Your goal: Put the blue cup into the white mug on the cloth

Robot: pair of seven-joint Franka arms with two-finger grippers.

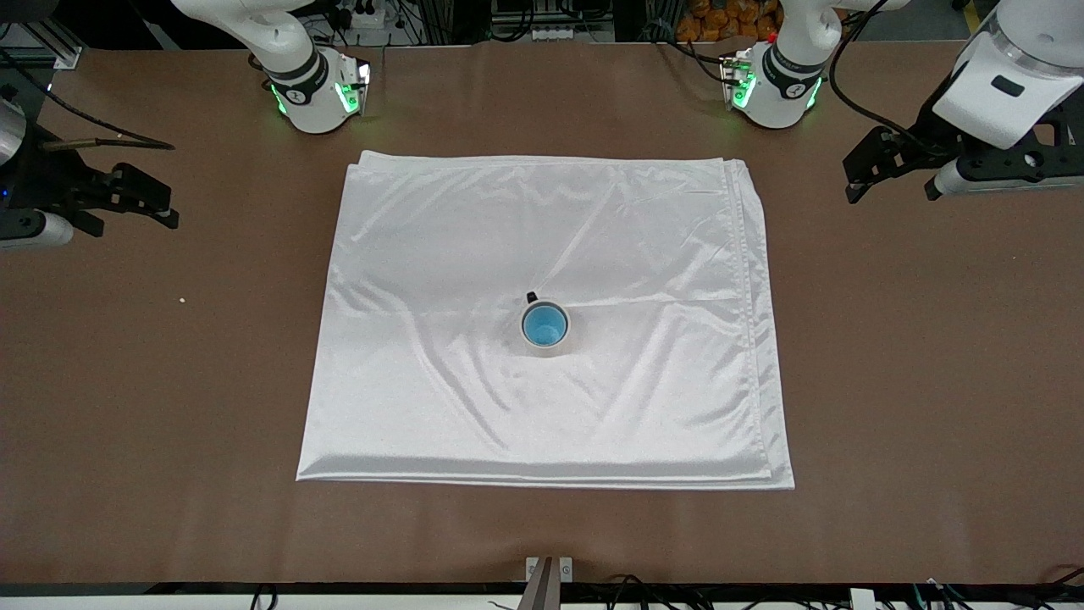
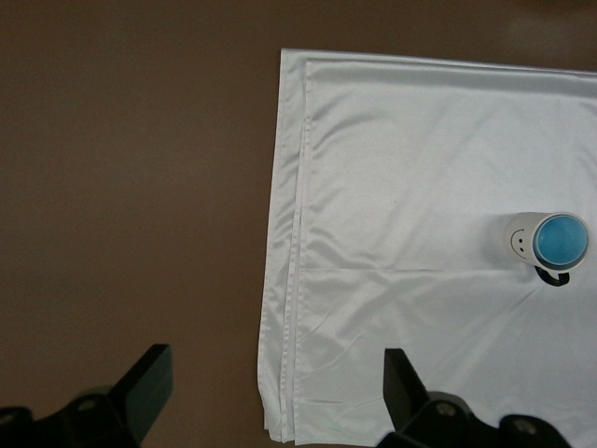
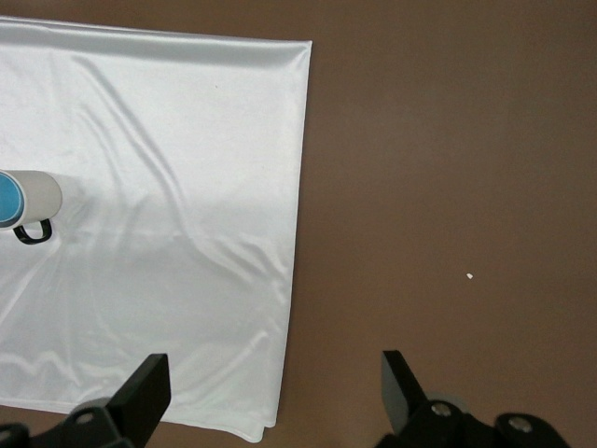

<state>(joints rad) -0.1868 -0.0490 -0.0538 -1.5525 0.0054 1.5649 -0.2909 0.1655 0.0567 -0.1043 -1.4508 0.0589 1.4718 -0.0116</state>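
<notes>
The blue cup point(image 1: 544, 324) sits upright inside the white mug point(image 1: 546, 346), which stands on the cloth point(image 1: 423, 254) near its middle. The mug's black handle point(image 1: 532, 296) points toward the robots' bases. My left gripper point(image 1: 849, 180) is open and empty, up over bare table off the cloth's edge at the left arm's end. My right gripper point(image 1: 165, 203) is open and empty over bare table at the right arm's end. The left wrist view shows the mug point(image 2: 518, 238) with its smiley face, the cup point(image 2: 562, 240) and the cloth point(image 2: 401, 168). The right wrist view shows the mug point(image 3: 42, 196), the cup point(image 3: 7, 201) and the cloth point(image 3: 168, 140).
The brown table point(image 1: 931, 381) surrounds the cloth on all sides. A small white speck point(image 1: 182, 299) lies on the table toward the right arm's end. A metal bracket point(image 1: 548, 576) sits at the table edge nearest the front camera.
</notes>
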